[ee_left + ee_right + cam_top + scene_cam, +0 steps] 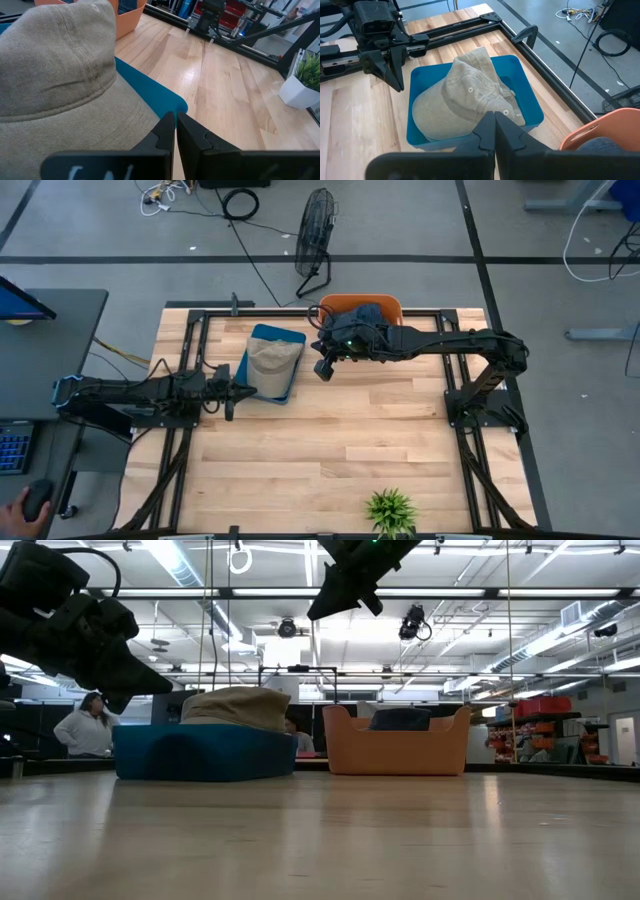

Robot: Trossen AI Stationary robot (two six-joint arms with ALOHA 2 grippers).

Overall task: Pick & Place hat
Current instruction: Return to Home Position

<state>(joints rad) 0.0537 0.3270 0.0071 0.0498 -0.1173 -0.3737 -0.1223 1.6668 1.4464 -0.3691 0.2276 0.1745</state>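
High view: left gripper [243, 391], right gripper [322, 368] flank blue bin's [275, 329] edges.

- Bright, even light falls from the ceiling strip lamps [175, 560].
- Glare whitens a patch of the wooden table [192, 75] in the left wrist view.
- Shadows beneath the blue bin [200, 755] are soft.

Both robot arms are matte black, built of slim tubes and blocky joint housings. The left claw [175, 117] ends in two flat, wedge-shaped black fingers [192, 137] that taper to points. Pale lettering [95, 172] marks the bar just behind them. A boxy black housing [374, 17] sits directly behind that claw. The right claw [494, 116] has the same angular black fingers. A small green light [347, 340] glows on the casing behind the right claw, and cyan trim [62, 383] edges the arm's far end from the left claw.
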